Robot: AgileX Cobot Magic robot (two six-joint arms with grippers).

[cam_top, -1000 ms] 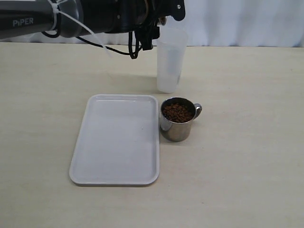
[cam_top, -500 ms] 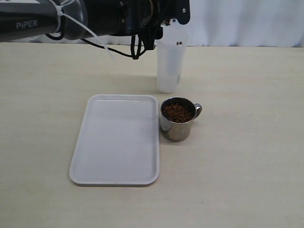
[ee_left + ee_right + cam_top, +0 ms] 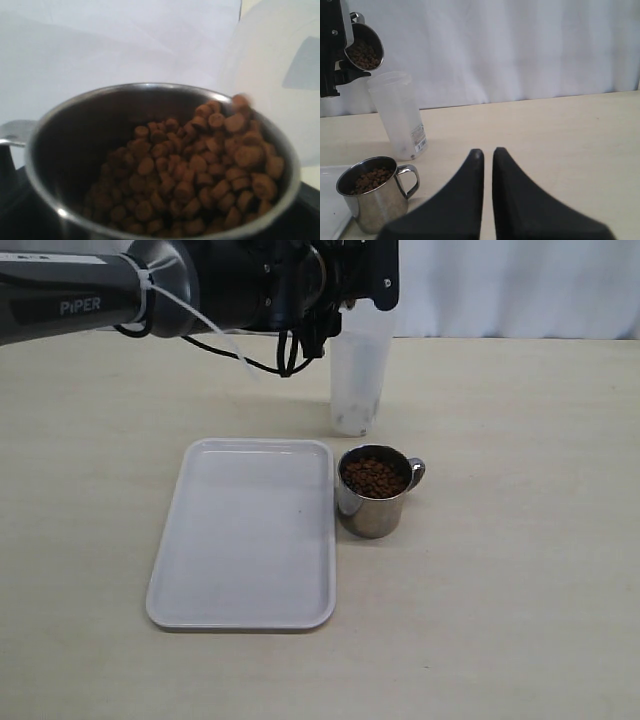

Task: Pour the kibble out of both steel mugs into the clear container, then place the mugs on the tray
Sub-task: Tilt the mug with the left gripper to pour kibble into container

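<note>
On the grey casing of the left arm [image 3: 90, 300], white letters read "PiPER". The clear container [image 3: 358, 370] has a small white label [image 3: 420, 144] low on its side, its print too small to read. The left gripper [image 3: 360, 280] is clamped around a tilted mug [image 3: 364, 47], holding it in the air just above the container's open top with its mouth leaning that way. Kibble [image 3: 200, 180] is heaped against the lower lip of that mug, and one pellet at the rim is blurred. The right gripper [image 3: 487, 152] is held well above the surface [image 3: 500, 590], its jaws closed to a sliver and holding nothing, apart from the second mug [image 3: 375, 492]. That mug stands upright, full of kibble, just beside the right edge of the tray [image 3: 245, 540] and in front of the container.
</note>
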